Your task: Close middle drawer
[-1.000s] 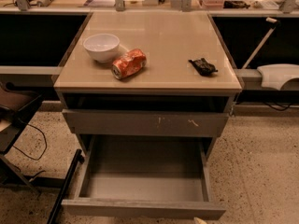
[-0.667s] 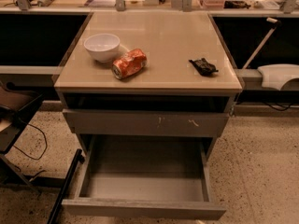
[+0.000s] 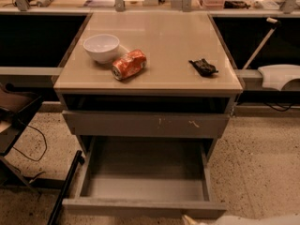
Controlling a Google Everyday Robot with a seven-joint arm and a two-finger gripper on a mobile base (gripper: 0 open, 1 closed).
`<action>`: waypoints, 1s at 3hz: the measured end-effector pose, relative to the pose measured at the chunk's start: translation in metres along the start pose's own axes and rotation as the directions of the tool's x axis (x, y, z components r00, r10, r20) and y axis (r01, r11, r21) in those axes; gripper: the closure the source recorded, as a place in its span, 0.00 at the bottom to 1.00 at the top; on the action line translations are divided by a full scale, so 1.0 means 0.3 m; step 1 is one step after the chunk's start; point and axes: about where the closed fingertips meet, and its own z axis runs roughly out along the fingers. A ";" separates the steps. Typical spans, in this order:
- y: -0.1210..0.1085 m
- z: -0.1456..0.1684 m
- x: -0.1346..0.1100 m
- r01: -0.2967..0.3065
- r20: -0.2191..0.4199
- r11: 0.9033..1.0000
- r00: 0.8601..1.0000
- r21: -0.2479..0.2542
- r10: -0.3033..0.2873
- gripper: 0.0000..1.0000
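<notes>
Camera view puts the middle drawer [image 3: 144, 184] low in my frame, pulled well out beneath the bench [image 3: 173, 41]. It is a wide, shallow grey metal tray with a plain flat front edge nearest me. Above it sits the scratched drawer front [image 3: 145, 124], dull grey with pale scuffs. The bench top is smooth beige and slightly glossy. On it are a round white bowl [image 3: 101, 47], a crumpled orange can [image 3: 129, 64] lying on its side just beside the bowl, and a small black lump [image 3: 203, 67] well apart to the right. The floor [image 3: 262, 163] is speckled. My end effector [image 3: 193, 218] shows as a pale shape at the bottom edge, just past the drawer front; I cannot tell if it is open or closed. A second ago barely a sliver of it showed, and everything else sits unchanged.
</notes>
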 end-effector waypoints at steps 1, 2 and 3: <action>0.001 -0.001 0.001 0.000 0.000 1.000 1.000 0.000 0.000 0.00; -0.037 0.041 -0.052 0.015 -0.010 1.000 1.000 0.001 -0.015 0.00; -0.037 0.041 -0.052 0.016 -0.010 1.000 1.000 0.001 -0.016 0.00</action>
